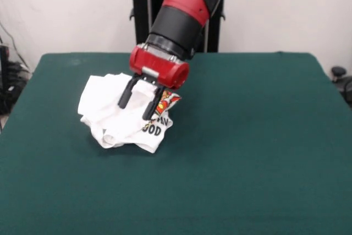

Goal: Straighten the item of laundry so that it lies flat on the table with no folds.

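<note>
The item of laundry (113,115) lies crumpled in a heap on the left half of the dark green table (247,147). It is white, with a red and orange print and black letters showing on its right side. My gripper (136,111) hangs from the red and black arm directly over the garment's middle. Its two black fingers (125,98) are spread apart with white cloth showing between them. I cannot tell whether the tips touch the cloth.
The robot's black pedestal (143,15) stands behind the table's far edge. Cables and dark equipment (8,75) sit off the table's left side, and a dark object (341,78) sits off its right side.
</note>
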You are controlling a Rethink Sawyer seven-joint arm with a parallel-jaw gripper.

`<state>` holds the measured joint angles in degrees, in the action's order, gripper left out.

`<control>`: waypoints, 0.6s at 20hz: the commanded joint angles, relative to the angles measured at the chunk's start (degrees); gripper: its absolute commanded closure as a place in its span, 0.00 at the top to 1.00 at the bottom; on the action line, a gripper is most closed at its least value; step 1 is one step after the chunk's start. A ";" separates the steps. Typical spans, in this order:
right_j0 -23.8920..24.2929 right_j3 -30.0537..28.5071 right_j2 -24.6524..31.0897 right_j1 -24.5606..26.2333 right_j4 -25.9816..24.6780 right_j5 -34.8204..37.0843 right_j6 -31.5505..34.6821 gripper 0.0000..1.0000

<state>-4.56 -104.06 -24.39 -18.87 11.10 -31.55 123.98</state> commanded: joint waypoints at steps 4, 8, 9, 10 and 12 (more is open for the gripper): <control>1.69 5.50 4.72 12.05 0.54 -10.64 7.65 1.00; 1.58 5.69 4.68 14.29 1.74 -13.52 7.78 1.00; 1.50 5.48 4.62 14.64 2.02 -14.11 7.81 1.00; 1.30 5.18 4.56 14.96 2.56 -14.54 7.83 1.00; 1.20 4.51 4.54 15.16 2.96 -14.73 7.82 1.00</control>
<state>-2.48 -102.99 -24.48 -7.46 11.21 -43.83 123.98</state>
